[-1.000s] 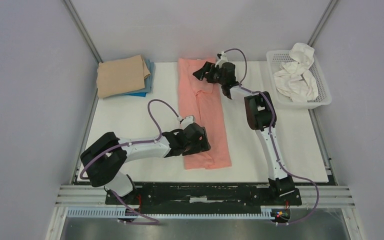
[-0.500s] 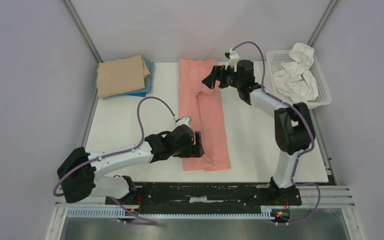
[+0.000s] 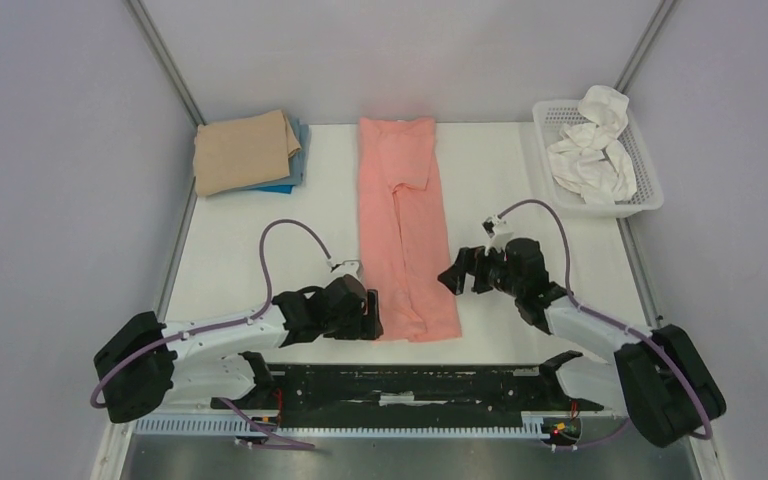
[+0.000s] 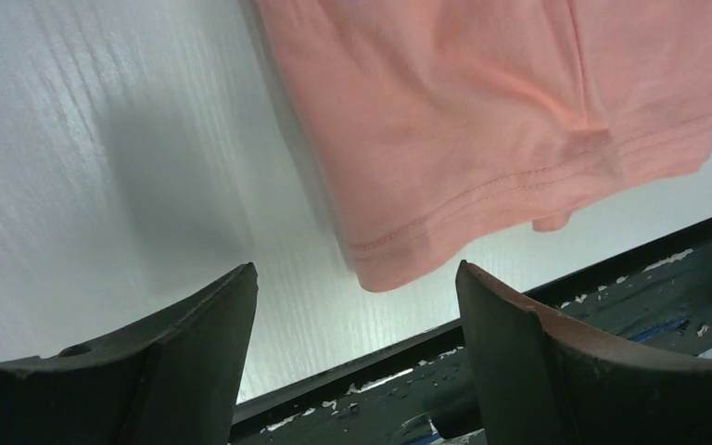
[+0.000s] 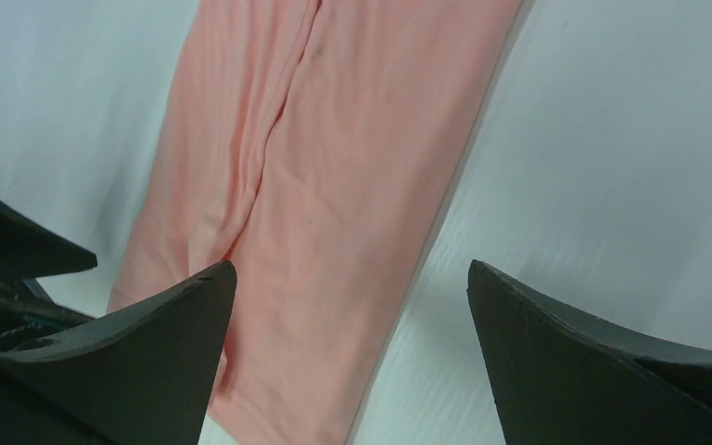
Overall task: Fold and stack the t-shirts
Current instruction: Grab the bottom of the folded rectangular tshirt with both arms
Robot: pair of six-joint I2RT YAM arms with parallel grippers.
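The salmon-pink t-shirt (image 3: 405,230) lies folded into a long narrow strip down the middle of the table, its hem at the near edge. It also shows in the left wrist view (image 4: 482,120) and the right wrist view (image 5: 334,185). My left gripper (image 3: 376,312) is open and empty just left of the hem's near left corner. My right gripper (image 3: 452,277) is open and empty just right of the strip's lower right edge. The tan t-shirt (image 3: 245,150) lies folded on the bright blue t-shirt (image 3: 282,184) at the back left.
A white mesh basket (image 3: 645,160) with crumpled white cloth (image 3: 590,160) stands at the back right. The black front rail (image 3: 410,385) runs along the table's near edge, close under both grippers. Grey walls close in the sides.
My right arm has swung from the shirt's collar end at the back down to its near right edge. My left gripper has drawn back left off the hem. The shirt stays flat.
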